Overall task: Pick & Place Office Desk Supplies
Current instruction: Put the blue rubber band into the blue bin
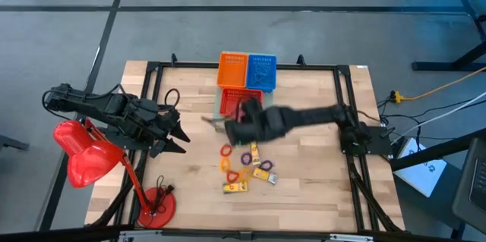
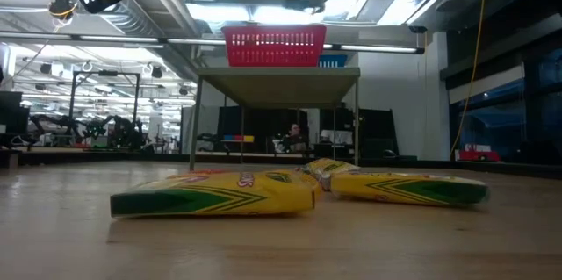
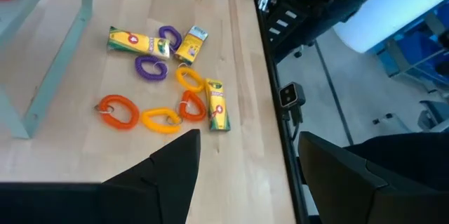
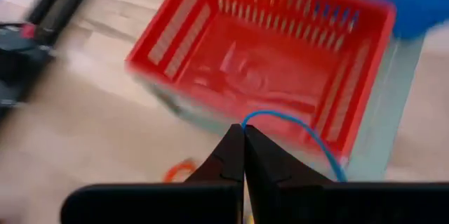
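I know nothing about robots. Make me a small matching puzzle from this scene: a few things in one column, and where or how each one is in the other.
Things:
1. blue loop
2. left jaws
3. red lamp
4. orange basket

Places or states:
A. standing open, holding nothing
B. right beside the blue basket
C. pinched in the shut right jaws, above the red basket
D. shade hanging past the table's left edge

Pairs: 1-C, 2-A, 3-D, 4-B

Orange, yellow, purple loops (image 3: 149, 67) and crayon packs (image 3: 218, 104) on table (image 3: 231, 48).
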